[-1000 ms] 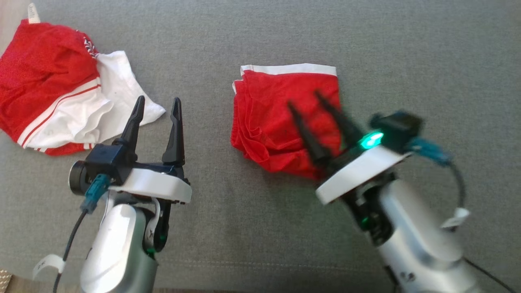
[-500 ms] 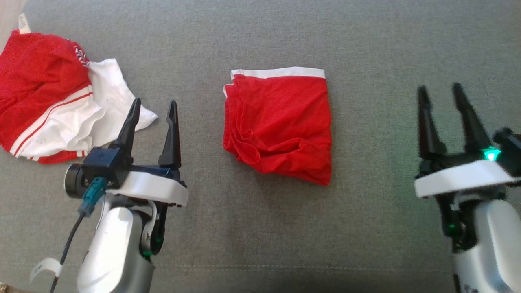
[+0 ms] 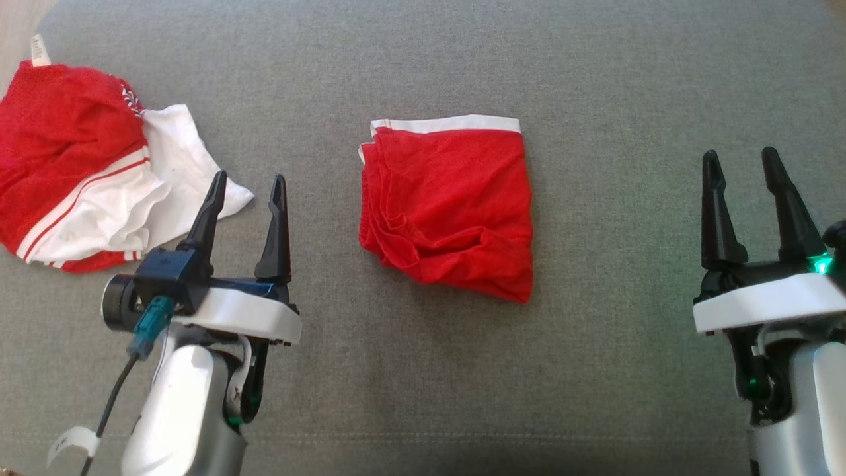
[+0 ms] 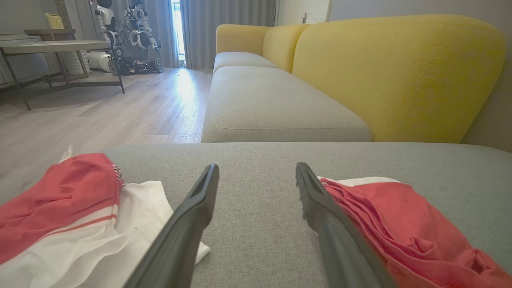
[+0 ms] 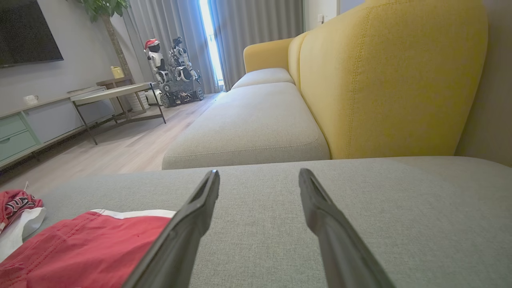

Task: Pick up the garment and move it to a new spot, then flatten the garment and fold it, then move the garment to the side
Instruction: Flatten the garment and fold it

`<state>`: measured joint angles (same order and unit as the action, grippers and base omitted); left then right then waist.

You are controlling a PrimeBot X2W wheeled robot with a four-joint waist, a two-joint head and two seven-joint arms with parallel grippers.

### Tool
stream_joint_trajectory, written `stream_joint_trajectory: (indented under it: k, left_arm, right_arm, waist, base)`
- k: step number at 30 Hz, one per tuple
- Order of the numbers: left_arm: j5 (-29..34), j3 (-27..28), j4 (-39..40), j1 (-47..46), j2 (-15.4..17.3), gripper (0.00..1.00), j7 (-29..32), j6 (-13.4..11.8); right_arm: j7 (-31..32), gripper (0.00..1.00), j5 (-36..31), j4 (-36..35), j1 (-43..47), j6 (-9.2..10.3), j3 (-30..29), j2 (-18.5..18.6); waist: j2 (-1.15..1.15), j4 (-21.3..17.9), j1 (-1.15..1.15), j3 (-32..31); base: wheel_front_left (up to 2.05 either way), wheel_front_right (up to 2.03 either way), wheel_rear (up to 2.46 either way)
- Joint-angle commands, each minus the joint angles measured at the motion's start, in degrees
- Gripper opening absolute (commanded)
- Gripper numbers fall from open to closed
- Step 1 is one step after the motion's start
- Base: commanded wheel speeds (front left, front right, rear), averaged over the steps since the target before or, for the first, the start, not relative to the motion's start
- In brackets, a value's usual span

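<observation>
- On the grey cushion, near the middle of the head view, lies the garment. It is red and folded into a rough square, with its white waistband along the far edge.
- Its left edge shows several stacked layers. The near edge is wrinkled and runs down to a point at the right corner.
- Nothing touches the garment, and both arms stand clear of it.
- The left gripper is released. Its fingers are spread with bare cushion and the tip of some white cloth between them.
- It sits between the garment and a crumpled red and white pile at the far left of the cushion.
- Its left finger crosses the pile's white corner in the head view. I cannot tell whether it touches the cloth.
- In the left wrist view, the garment lies just beside the right finger and the pile beside the left one.
- The right gripper is also released and empty, with its fingers parted over bare cushion. It is well apart from the garment, on its right.
- A green light glows on the right wrist.
- In the right wrist view, the garment lies to the lower left, partly behind the left finger.
- Beyond the cushion, the wrist views show a yellow backrest, a wooden floor, a table and another robot by the curtains.
</observation>
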<state>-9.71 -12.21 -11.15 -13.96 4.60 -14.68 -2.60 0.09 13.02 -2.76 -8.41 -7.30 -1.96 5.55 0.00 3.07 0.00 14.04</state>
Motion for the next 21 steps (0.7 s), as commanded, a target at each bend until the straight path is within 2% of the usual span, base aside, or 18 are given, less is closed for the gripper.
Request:
stream_joint_trajectory:
  k: [1, 13, 14, 15, 21]
  left_arm:
    - [0.16, 1.69, 1.94, -0.55, 1.23, 1.00, -0.32, -0.57]
    - [-0.05, 1.08, 2.29, -1.61, 1.37, 1.00, -0.32, -0.67]
    - [-0.09, 0.98, 2.28, -1.85, 1.33, 1.00, -0.32, -0.62]
    - [-0.13, 0.88, 2.27, -2.09, 1.27, 1.00, -0.32, -0.58]
    - [-0.35, 0.25, 2.22, -3.30, 0.79, 1.00, -0.32, -0.39]
  right_arm:
    - [0.39, 1.00, -0.42, -2.33, 0.30, -0.19, 1.20, -0.13]
    - [1.29, 1.00, -0.70, -0.87, -1.82, -0.19, 1.98, 1.02]
    - [1.39, 0.43, -0.50, -0.14, -2.43, -0.19, 2.65, 1.34]
    - [1.54, 0.00, -0.21, 0.73, -3.06, -0.19, 3.51, 1.69]
    - [1.47, 0.00, 1.67, 7.12, -8.20, -0.19, 12.11, 3.58]
  waist:
    - [0.00, 0.06, 0.00, -0.02]
    - [0.00, 1.16, 0.00, 1.24]
    - [0.00, 1.42, 0.00, 1.43]
    - [0.00, 1.69, 0.00, 1.63]
    - [0.00, 3.54, 0.00, 2.69]
  base:
    - [0.00, 0.00, 0.00]
    - [0.00, 0.00, 0.00]
    - [0.00, 0.00, 0.00]
    - [0.00, 0.00, 0.00]
    - [0.00, 0.00, 0.00]
